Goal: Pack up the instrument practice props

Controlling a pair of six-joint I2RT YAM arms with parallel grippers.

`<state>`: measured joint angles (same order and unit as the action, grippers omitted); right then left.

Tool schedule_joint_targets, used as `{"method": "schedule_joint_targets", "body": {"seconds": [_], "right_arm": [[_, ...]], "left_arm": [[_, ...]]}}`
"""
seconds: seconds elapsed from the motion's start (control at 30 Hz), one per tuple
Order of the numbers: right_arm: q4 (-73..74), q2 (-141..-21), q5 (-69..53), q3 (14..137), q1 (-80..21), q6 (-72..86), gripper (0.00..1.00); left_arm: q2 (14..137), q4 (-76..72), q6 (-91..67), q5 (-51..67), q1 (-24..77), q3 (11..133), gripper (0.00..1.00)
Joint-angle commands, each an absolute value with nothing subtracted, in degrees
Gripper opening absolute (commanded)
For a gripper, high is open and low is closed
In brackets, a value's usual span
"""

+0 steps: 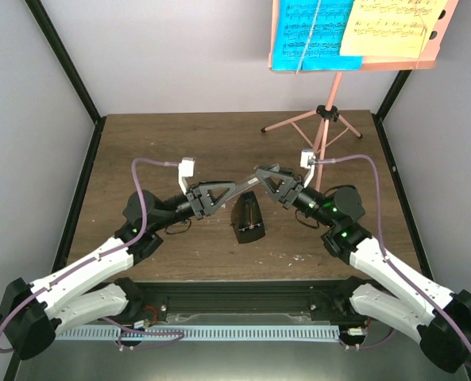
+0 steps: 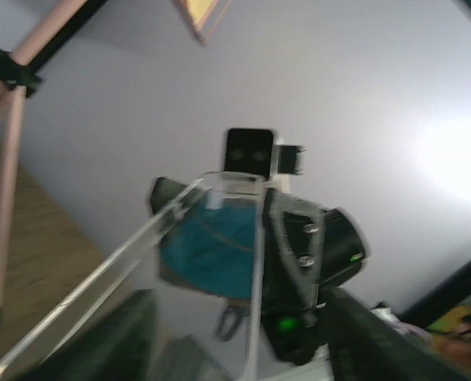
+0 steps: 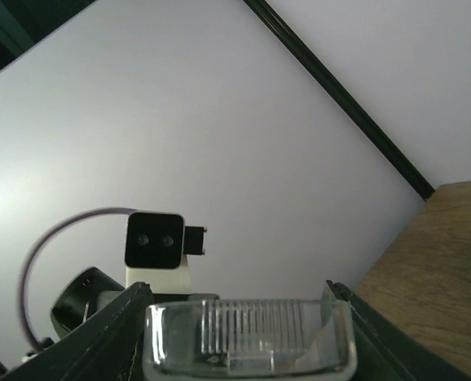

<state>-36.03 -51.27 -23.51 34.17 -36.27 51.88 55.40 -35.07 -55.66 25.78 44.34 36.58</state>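
Jaws of left gripper (image 1: 247, 183) and right gripper (image 1: 264, 173) tip to tip over the middle of the table (image 1: 179, 143); left opening, right most likely gripping a clear plastic piece. Metronome (image 1: 247, 223) upright just toward the near edge: probably light, rigid, smooth tapering sides apt to slip; best pinched low across opposite faces. Music stand (image 1: 330, 91) at far right corner.

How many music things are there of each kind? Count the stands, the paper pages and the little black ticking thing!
Music stand: 1
Pages: 2, the blue page and the yellow page
Metronome: 1
Total: 4
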Motion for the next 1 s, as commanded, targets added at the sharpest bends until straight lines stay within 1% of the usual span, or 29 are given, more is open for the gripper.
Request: {"method": "schedule_joint_targets", "body": {"seconds": [0.0,0.03,0.1,0.17,0.27,0.33,0.4,0.53,0.6,0.7,0.8,0.97], "right_arm": [[-26.03,-46.39,-20.32,35.96,-36.87,42.05,0.44],[-22.31,-44.93,-19.36,35.44,-36.93,39.39,0.44],[-15.44,-41.77,-17.16,34.06,-37.11,34.24,0.44],[-9.53,-37.76,-14.56,32.56,-37.79,30.56,0.43],[-3.22,-32.95,-10.39,30.06,-39.97,27.13,0.42],[0.13,-31.22,-5.65,28.26,-42.37,25.74,0.41],[2.67,-31.52,-0.15,26.98,-45.85,25.14,0.41],[5.61,-37.83,13.59,27.2,-54.85,24.21,0.41],[6.52,-41.45,20.46,28.47,-58.71,23.86,0.4],[3.14,-44.49,26.72,28.05,-62.75,22.07,0.4],[-1.27,-47.69,29.58,26.89,-64.6,20.48,0.4],[-9.07,-50.16,33.22,24.9,-66.53,17.85,0.39]], "left_arm": [[52.68,-19.76,-47.52,24.77,42.33,41.71,0.69],[51.78,-13.51,-44.6,24.38,40.72,43.25,0.76],[50.73,-2.16,-38.97,24.44,36.16,47.02,0.83],[50.82,8.04,-33.61,25.64,30.32,50.92,0.87],[51.92,14.44,-27.34,28.24,20.81,54.56,0.87],[52.54,15.78,-23.38,26.85,17.65,55.69,0.87],[53.0,16.16,-19.46,22.79,16.5,55.9,0.88],[53.33,15.48,-11.04,10.01,16.31,53.18,0.88],[53.73,17.68,-9.03,6.33,15.89,53.75,0.88],[52.63,16.6,-7.31,6.05,15.82,52.42,0.88],[51.79,15.82,-6.22,8.14,15.82,51.67,0.88],[51.62,16.49,-5.47,7.3,15.82,51.12,0.88]]}}
